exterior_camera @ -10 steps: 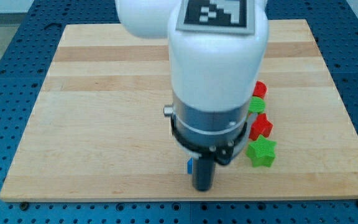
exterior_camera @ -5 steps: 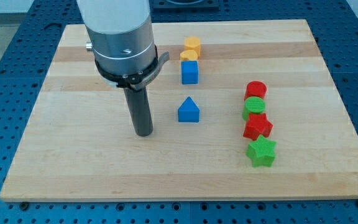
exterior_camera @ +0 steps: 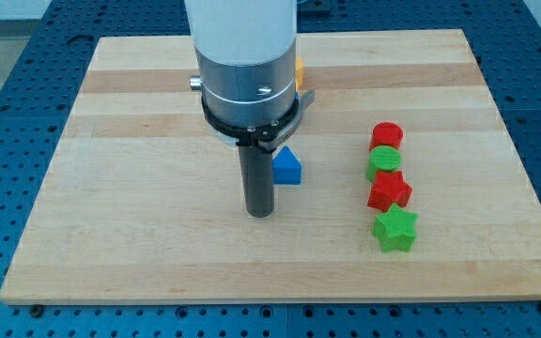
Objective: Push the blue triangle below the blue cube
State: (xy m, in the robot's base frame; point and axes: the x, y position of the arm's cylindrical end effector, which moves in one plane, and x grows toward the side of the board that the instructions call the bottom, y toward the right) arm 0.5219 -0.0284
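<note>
The blue triangle [exterior_camera: 288, 168] lies near the middle of the wooden board [exterior_camera: 111, 188]. My tip [exterior_camera: 259, 212] rests on the board just below and to the left of it, a short gap away. The arm's white and grey body hides the blue cube, which stands above the triangle. Only a sliver of a yellow block [exterior_camera: 299, 70] shows past the arm's right edge.
A column of blocks stands at the view's right: a red cylinder [exterior_camera: 386, 135], a green cylinder [exterior_camera: 382, 162], a red star [exterior_camera: 389, 192] and a green star [exterior_camera: 394, 229]. A blue perforated table surrounds the board.
My tip moved right, from well left of the blue triangle to just below-left of it. The arm now covers the blue cube and the yellow blocks. The blocks have not moved.
</note>
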